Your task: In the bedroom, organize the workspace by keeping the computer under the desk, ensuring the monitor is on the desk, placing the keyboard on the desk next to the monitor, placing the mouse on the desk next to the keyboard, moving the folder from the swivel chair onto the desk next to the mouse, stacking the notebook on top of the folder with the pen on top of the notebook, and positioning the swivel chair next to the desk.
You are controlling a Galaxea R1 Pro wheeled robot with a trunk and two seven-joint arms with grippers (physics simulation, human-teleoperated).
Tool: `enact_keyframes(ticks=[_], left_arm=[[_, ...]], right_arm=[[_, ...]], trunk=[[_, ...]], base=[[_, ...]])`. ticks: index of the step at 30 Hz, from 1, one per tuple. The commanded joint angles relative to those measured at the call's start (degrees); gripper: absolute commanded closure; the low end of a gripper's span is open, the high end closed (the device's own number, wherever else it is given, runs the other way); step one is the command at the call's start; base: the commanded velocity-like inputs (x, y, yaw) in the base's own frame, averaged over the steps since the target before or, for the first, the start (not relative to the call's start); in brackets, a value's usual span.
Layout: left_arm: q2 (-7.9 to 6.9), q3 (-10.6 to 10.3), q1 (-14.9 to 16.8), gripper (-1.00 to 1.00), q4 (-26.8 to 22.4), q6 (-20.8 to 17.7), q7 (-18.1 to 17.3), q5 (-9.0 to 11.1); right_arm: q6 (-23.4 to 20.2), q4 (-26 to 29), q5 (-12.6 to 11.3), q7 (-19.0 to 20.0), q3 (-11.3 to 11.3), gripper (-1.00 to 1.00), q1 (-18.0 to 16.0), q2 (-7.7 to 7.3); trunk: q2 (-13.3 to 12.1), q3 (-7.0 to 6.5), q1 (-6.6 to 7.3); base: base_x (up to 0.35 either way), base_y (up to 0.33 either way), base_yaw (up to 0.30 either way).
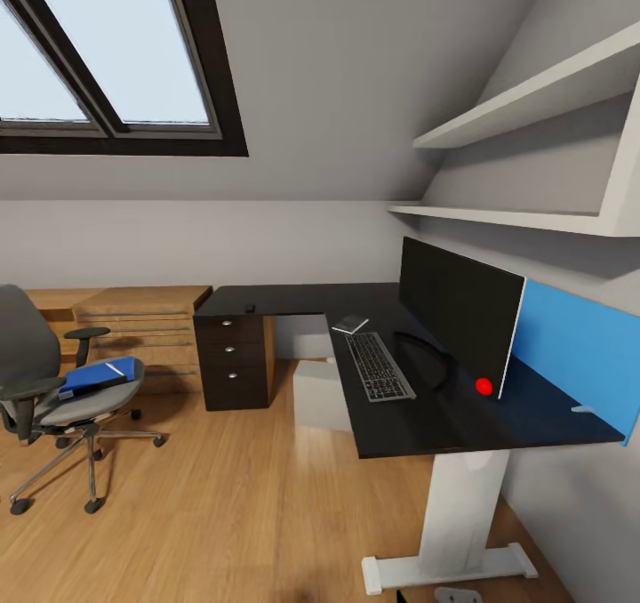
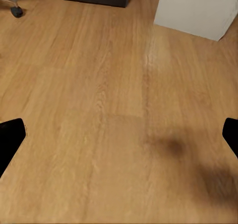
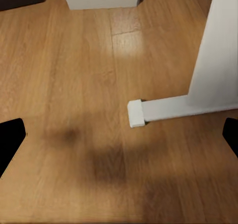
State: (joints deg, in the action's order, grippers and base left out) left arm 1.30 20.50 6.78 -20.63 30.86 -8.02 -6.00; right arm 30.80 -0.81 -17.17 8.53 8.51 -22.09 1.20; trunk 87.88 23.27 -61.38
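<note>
Head view, left to right. The swivel chair [image 1: 53, 381] stands on the wooden floor [image 1: 222, 496], well apart from the surface [image 1: 427, 425]; the blue folder [image 1: 100, 376] lies flat on its seat. Likely light, stiff and thin, the folder is best pinched at an edge overhanging the cushion. The grey computer [image 1: 318, 394] sits under the surface. On top lie the notebook [image 1: 350, 324], keyboard [image 1: 380, 365] and monitor [image 1: 458, 314]. Wrist views: left end effector [image 2: 119, 135] and right end effector [image 3: 119, 135] hang over the floor, fingertips wide apart, holding nothing.
</note>
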Motion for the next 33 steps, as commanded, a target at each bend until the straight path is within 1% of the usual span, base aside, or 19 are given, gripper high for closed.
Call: enact_keyframes(ticks=[1,7,12,20,21,22,29,33], left_arm=[[0.03,0.56,0.05,-1.00,0.10,0.39,-0.07,-1.01],[0.02,0.73,0.05,-1.00,0.71,0.51,0.02,-1.26],[0.02,0.77,0.07,-1.00,0.92,0.44,0.04,-1.28],[0.08,0.80,0.05,-1.00,1.13,0.38,0.11,-1.29],[0.10,0.86,0.05,-1.00,1.45,0.39,0.11,-1.23],[0.11,1.06,0.06,-1.00,1.63,0.42,0.08,-1.15],[0.09,0.98,0.03,-1.00,1.61,0.71,-0.50,-1.18],[0.36,0.88,0.06,-1.00,1.64,0.67,-0.72,-1.41]], right_arm=[[0.22,-0.12,-0.37,0.26,0.37,-1.00,-0.06,0.07],[0.18,-0.11,-0.45,0.27,0.36,-1.00,-0.06,0.17],[0.14,-0.08,-0.79,0.26,0.26,-1.00,-0.06,0.85],[0.19,-0.06,-0.84,0.18,0.24,-1.00,-0.06,1.13],[0.20,-0.07,-0.84,0.17,0.26,-1.00,-0.06,1.25],[0.22,-0.04,-0.77,-0.52,0.14,-1.00,-0.06,2.44],[0.23,0.09,-0.70,-0.94,0.10,-1.00,-0.06,2.54],[0.22,0.17,-0.67,-0.97,0.10,-1.00,-0.07,2.32]], trunk=[[0.04,0.07,0.00],[0.04,0.07,0.00],[0.04,0.07,0.00],[0.04,0.07,0.00],[0.04,0.07,0.00],[0.04,0.11,0.00],[0.04,0.39,0.00],[0.04,0.48,0.00]], base=[[0.000,0.257,0.000],[0.000,0.297,0.000],[0.001,0.308,0.000],[0.072,0.284,0.000],[0.100,0.231,0.063],[0.169,0.235,0.235],[0.065,0.082,0.238],[-0.023,0.006,0.103]])
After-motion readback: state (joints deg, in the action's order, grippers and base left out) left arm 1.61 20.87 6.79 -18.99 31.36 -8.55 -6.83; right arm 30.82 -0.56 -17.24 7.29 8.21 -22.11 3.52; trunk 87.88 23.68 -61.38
